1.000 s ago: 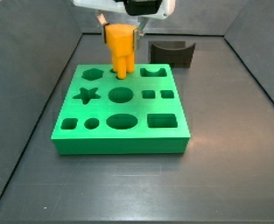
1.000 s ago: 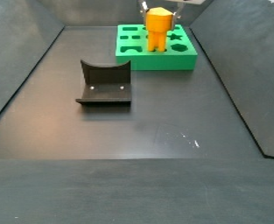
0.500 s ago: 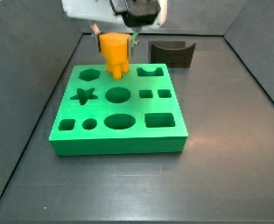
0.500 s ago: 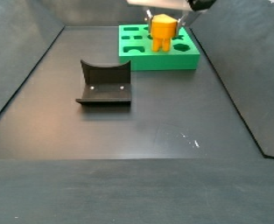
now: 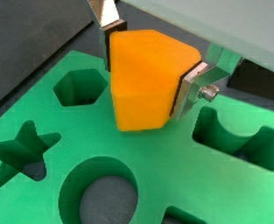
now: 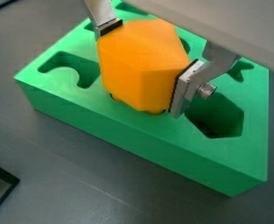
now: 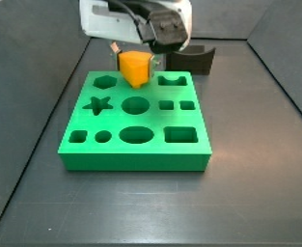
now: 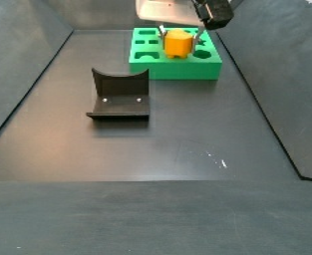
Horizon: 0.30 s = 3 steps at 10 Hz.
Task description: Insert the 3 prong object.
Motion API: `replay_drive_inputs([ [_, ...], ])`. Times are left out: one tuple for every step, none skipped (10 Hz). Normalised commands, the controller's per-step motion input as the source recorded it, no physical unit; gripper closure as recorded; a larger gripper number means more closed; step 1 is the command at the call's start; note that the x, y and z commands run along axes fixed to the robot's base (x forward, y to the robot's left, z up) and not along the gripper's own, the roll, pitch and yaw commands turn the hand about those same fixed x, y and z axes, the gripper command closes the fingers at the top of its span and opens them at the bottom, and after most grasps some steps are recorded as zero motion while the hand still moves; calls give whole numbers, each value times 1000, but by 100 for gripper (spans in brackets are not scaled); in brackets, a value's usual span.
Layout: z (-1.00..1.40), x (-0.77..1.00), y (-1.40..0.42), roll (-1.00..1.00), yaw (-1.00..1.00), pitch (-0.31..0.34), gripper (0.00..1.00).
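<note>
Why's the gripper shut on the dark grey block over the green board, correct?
Not the grey block. Both wrist views show the gripper shut on the 3 prong object, orange, over the green board. The dark grey block sits behind the board.

Dark grey notched block point(image 8: 120, 95) on floor point(image 8: 158, 169)

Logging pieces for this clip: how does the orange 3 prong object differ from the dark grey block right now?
The 3 prong object is bright orange, upright and sunk partly into the green board, clamped in the gripper. The dark grey block is darker, has a curved notch on top, and sits free on the floor behind the board. Both look like solid plastic pieces.
</note>
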Motion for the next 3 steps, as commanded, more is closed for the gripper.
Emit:
replay_drive_inputs([
  [-351, 0, -6, 56, -103, 0, 100],
  [-40, 0, 0, -26, 0, -100, 100],
  [0, 0, 0, 0, 0, 0, 100],
])
